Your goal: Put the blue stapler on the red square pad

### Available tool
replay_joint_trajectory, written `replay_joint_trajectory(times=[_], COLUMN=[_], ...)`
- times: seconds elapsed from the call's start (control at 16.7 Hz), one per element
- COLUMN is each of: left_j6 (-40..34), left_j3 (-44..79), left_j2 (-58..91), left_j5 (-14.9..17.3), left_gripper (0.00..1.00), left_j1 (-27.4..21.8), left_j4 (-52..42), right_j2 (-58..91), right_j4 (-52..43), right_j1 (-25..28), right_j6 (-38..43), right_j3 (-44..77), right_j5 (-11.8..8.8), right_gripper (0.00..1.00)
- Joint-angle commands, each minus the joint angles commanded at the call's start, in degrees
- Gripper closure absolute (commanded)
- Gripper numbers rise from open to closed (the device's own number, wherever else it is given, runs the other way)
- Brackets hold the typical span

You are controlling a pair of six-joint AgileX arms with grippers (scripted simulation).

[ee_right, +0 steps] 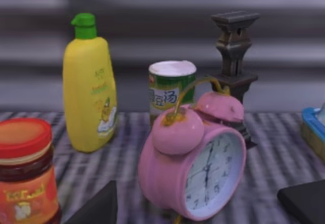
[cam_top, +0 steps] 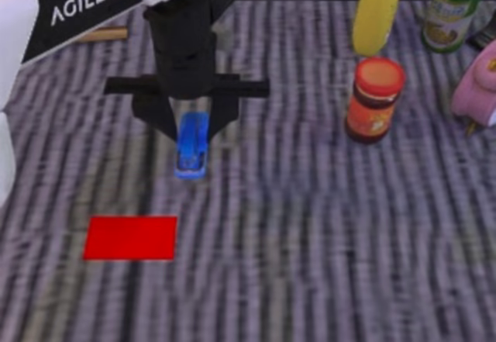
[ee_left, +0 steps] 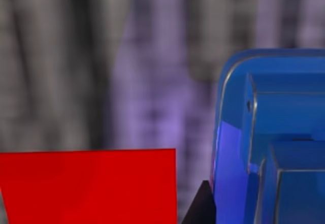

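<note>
Containers, upper right of the top view: red-lidded jar [cam_top: 374, 99] holding dark red-orange contents, standing upright on the striped worktop [cam_top: 325, 249]; yellow bottle [cam_top: 377, 8] with a green cap just above it; white-lidded can [cam_top: 452, 10] with a green label at the top right corner. Lids on all three, contents of the bottle and can not visible. Pink alarm clock [cam_top: 477, 86] at the right edge; in the right wrist view it stands in front of the can and a dark pedestal-shaped object [ee_right: 233, 51].

The blue stapler [cam_top: 192, 146]: bright blue, elongated, rounded ends, lighter blue base, lying lengthwise up-down in the frame, left of centre. Left gripper [cam_top: 191, 129] is over its upper end, fingers narrowed onto the stapler's sides. Left wrist view shows the stapler body close up at right.

The red square pad [cam_top: 131, 238]: flat, plain red, lower left of the frame, apart from the stapler and below-left of it.

Right arm out of the top view; its fingers are open.
</note>
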Motion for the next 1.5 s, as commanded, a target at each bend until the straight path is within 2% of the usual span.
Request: replay_joint_trajectory(times=[0.18, 0.36, 0.54, 0.9, 1.08, 1.26, 1.5], left_j6=[-3.7, -12.9, -26.5, -59.6, -72.8, -80.7, -83.1], left_j3=[-1.1, -3.9, -8.7, -20.7, -26.0, -29.9, -31.3], left_j2=[-0.7, -2.7, -6.1, -14.1, -18.3, -22.0, -23.3], left_j5=[0.0, 0.1, 0.1, 0.4, 0.6, 0.8, 0.9], left_gripper=[1.0, 1.0, 1.0, 1.0, 1.0, 1.0, 1.0], left_j1=[0.3, 1.3, 2.9, 6.6, 8.4, 9.7, 10.1], left_j4=[0.2, 0.7, 1.7, 4.0, 5.5, 7.1, 7.7], right_j2=[0.0, 0.0, 0.0, 0.0, 0.0, 0.0, 0.0], right_j4=[0.0, 0.0, 0.0, 0.0, 0.0, 0.0, 0.0], right_j1=[0.0, 0.0, 0.0, 0.0, 0.0, 0.0, 0.0], right_j6=[0.0, 0.0, 0.0, 0.0, 0.0, 0.0, 0.0], right_j3=[0.0, 0.0, 0.0, 0.0, 0.0, 0.0, 0.0], right_j5=[0.0, 0.0, 0.0, 0.0, 0.0, 0.0, 0.0], right_gripper=[0.0, 0.0, 0.0, 0.0, 0.0, 0.0, 0.0])
